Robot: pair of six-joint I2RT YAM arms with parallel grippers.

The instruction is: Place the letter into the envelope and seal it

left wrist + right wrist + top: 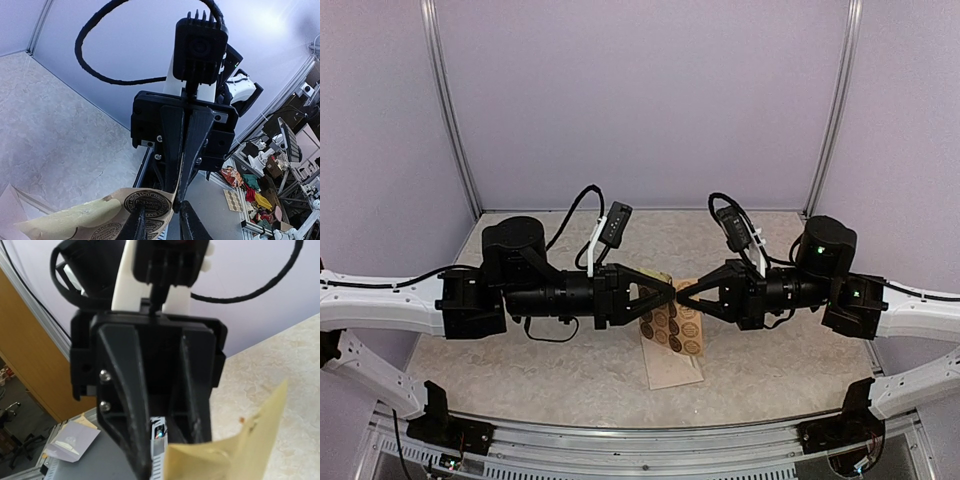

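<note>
My two grippers meet tip to tip above the table. A tan sheet of round brown stickers (672,326) hangs lifted between them. My right gripper (681,296) is shut on the sheet's edge; in the left wrist view that edge runs up between its fingers (172,150). My left gripper (671,290) has its jaws a narrow gap apart, with the sheet's corner (155,202) lying across that gap behind one finger. A plain pale tan paper (677,370), apparently the envelope, lies flat on the table under the sheet. The letter is not in view.
The beige speckled table (520,370) is walled by pale panels at the back and sides. A metal rail (640,445) runs along the near edge between the arm bases. The right wrist view shows the sheet's plain back (240,455) and my left gripper's body.
</note>
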